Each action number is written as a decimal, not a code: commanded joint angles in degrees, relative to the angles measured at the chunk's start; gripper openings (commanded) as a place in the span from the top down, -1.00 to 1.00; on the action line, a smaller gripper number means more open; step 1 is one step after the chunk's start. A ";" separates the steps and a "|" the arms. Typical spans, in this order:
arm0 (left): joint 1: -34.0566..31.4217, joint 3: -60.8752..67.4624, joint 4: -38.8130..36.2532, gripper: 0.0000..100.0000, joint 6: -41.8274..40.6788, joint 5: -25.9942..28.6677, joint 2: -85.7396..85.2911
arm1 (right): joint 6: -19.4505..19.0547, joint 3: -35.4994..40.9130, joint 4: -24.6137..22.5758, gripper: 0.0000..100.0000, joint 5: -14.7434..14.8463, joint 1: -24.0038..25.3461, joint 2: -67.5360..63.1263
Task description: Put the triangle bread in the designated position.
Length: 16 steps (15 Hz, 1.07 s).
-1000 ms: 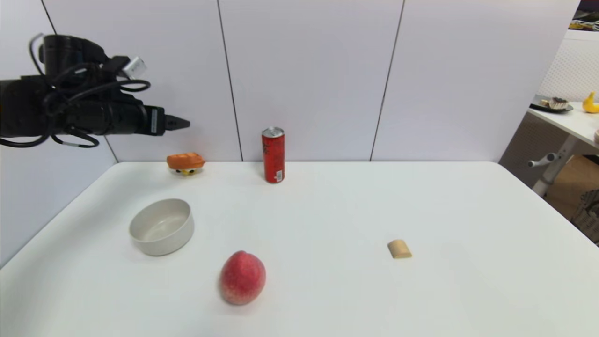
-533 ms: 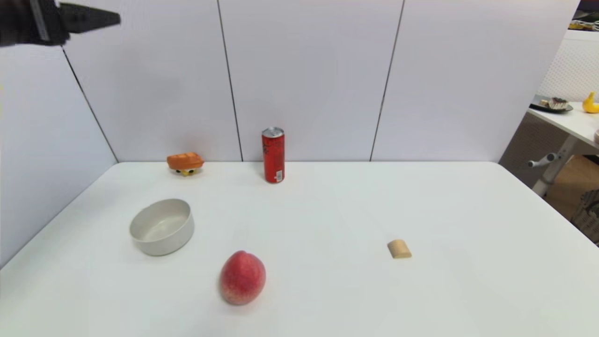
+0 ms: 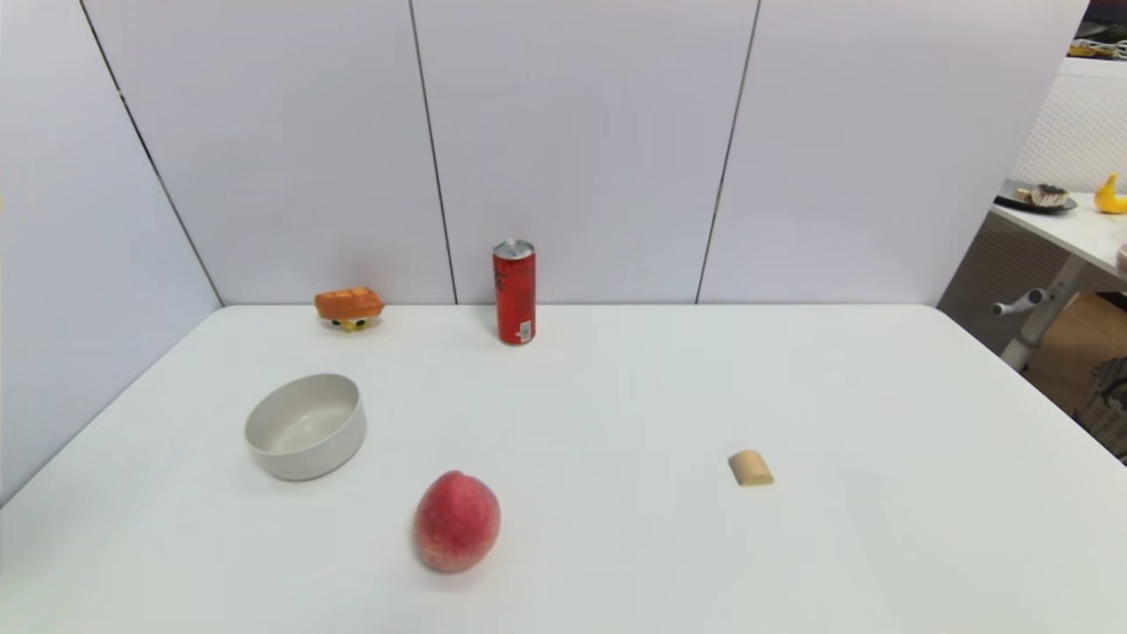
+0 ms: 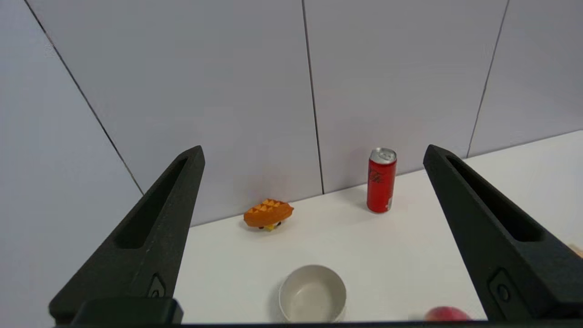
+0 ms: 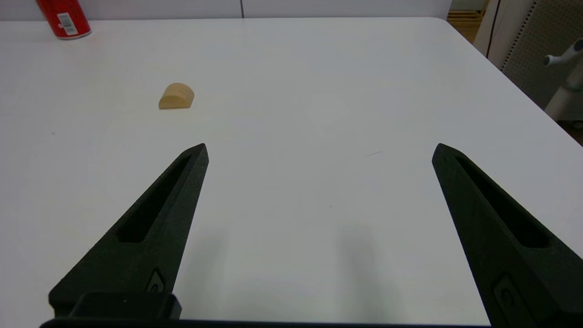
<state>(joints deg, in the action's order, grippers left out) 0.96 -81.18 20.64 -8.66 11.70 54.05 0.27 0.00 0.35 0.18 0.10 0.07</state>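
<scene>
1. Gone from the head view is the left arm: a second ago it reached across the upper left of the frame, half a second ago only its tip showed in the top left corner, and now none of it appears there.
2. Its left gripper (image 4: 312, 237) hangs high, looking across the desk (image 3: 616, 396) to the back wall; its jaws are spread wide and hold nothing.
3. Low over bare desk, the right gripper (image 5: 319, 228) is parked, jaws equally wide apart and empty.
4. Nothing on the desk has shifted: the bowl (image 3: 305, 426) at centre left, the peach (image 3: 457, 521) at lower centre, the red can (image 3: 514, 291) at the back wall, the tan block (image 3: 750, 468) at right.
5. Upside down at the back wall, upper left of centre, the triangle bread (image 3: 349, 307) lies left of the can and beyond the bowl.
6. Judging by the withdrawn empty arm, the placing looks finished, if that back spot is the intended one.
</scene>
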 commanded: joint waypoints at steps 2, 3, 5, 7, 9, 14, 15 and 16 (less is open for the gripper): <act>-0.52 26.77 0.81 -1.00 1.36 -1.16 -18.98 | 0.08 0.00 0.00 -1.00 -0.01 -0.01 -0.07; -0.52 32.40 0.63 -1.00 1.89 -1.24 -22.06 | 0.08 0.09 0.00 -1.00 -0.01 -0.01 -0.07; -0.52 42.33 0.46 -1.00 2.94 -2.03 -29.62 | -0.09 0.09 0.00 -1.00 -0.01 -0.01 -0.07; -0.08 48.75 0.19 -1.00 2.68 -8.19 -36.91 | -0.09 0.09 0.00 -1.00 -0.01 -0.01 -0.07; 0.44 54.02 0.10 -1.00 0.92 -11.35 -40.96 | 0.08 0.00 0.00 -1.00 -0.01 -0.01 -0.07; -0.61 68.52 -3.59 -1.00 -1.36 -10.12 -52.12 | 0.08 0.09 0.00 -1.00 -0.01 -0.01 -0.07; -0.70 70.63 -4.38 -1.00 -1.45 -10.03 -53.97 | -0.09 0.00 0.00 -1.00 -0.01 0.08 -0.07; -0.70 73.18 -7.19 -1.00 -1.89 -10.03 -54.05 | -0.09 0.00 0.00 -1.00 -0.01 0.08 -0.07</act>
<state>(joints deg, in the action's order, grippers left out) 0.41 -13.71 16.88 -9.75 1.54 4.99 0.22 0.00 0.35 0.18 0.10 0.07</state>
